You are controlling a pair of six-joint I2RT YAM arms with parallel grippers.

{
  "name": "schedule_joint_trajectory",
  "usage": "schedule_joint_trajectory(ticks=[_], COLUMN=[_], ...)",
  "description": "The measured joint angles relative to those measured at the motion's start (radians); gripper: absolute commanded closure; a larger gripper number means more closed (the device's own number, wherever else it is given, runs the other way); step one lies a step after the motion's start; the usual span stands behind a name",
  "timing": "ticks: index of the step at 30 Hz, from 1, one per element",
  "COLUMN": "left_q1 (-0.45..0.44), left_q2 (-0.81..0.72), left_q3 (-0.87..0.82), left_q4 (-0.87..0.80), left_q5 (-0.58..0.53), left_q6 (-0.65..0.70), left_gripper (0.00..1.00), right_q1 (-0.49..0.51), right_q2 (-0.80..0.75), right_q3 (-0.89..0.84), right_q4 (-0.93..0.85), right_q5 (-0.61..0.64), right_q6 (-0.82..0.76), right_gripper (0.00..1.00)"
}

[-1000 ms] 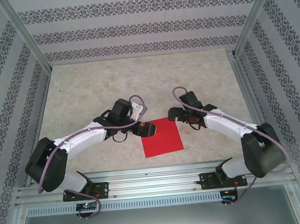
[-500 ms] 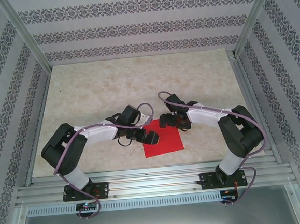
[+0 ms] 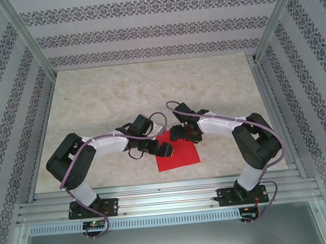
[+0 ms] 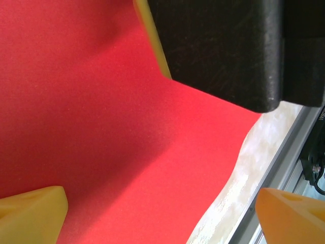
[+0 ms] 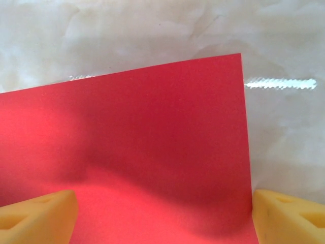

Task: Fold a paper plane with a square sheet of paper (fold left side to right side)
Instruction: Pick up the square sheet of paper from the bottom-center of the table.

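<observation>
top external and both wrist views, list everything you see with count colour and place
sheet of paper: 1, bright red, lying unfolded on the table, centre near the front edge
table: 1, beige marbled, the whole floor of the cell
walls: 3, white with grey patterned bands, at the back and both sides
rail: 1, silver metal, along the near edge under the arm bases
left arm: 1, white and black with a purple cable, reaching in from the left
right arm: 1, same colours, reaching in from the right
left gripper: 1, black with yellow fingertips, open over the sheet's left edge
right gripper: 1, same colours, open over the sheet's far edge
</observation>
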Motion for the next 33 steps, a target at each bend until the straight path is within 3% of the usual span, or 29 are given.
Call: schedule_joint_trajectory(ticks=[6, 18, 24, 33], left_q1=[0.000, -0.001, 0.024, 0.245], left_q2=[0.003, -0.003, -0.082, -0.231], left_q3=[0.005, 0.005, -0.033, -0.054], left_q4=[-0.001, 0.004, 0.053, 0.183], left_q5=[0.000, -0.010, -0.011, 0.084], left_q6=[-0.004, -0.004, -0.027, -0.089], left_gripper=[0.03, 0.02, 0.00, 0.00], right_q1=[0.000, -0.003, -0.079, -0.267], right_q2=[0.000, 0.007, -0.037, -0.215], right_q3=[0.004, -0.024, -0.123, -0.284], right_q4=[0.007, 0.103, 0.216, 0.469], right_q5=[-0.061, -0.248, -0.323, -0.499], right_q6=[0.000, 0.006, 0.019, 0.019], right_gripper=[0.22, 0.70, 0.74, 0.76])
